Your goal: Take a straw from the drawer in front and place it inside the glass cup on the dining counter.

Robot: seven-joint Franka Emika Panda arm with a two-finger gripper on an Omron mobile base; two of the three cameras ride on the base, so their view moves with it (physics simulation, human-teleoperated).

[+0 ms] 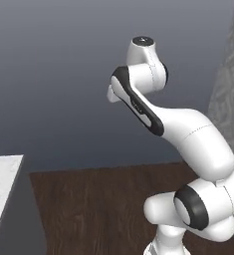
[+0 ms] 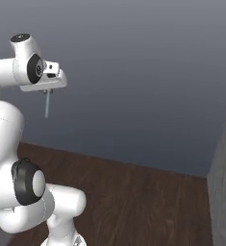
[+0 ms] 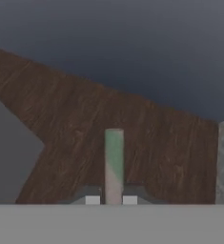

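Item: gripper [image 3: 111,200], closed tight on the straw [image 3: 114,164]; in the hand view the straw rises straight out from between the two finger tips, pale at its base and greenish toward its free end; in the right base view the gripper [image 2: 46,90] is carried high on the raised arm, the straw [image 2: 47,104] hanging straight down below it, touching nothing.

Step in hand, as judged: carrying the straw toward the glass cup; advice: keep the pinch firm and the straw plumb while the base travels, since so thin a piece could swing or slip between the fingers; bring the free end over the mouth of the cup before lowering, and loosen the grip only once the end is well inside the rim; avoid sudden wrist rolls.

Surface: dark brown wood-plank floor [image 2: 148,202] beneath the arm; a white marble desk corner [image 1: 1,184] at the left edge of the left base view, on a grey base, well apart from the gripper.

Room: plain dark grey-blue wall [image 2: 148,72] ahead; a grey speckled wall panel [image 1: 228,99] at the right side.
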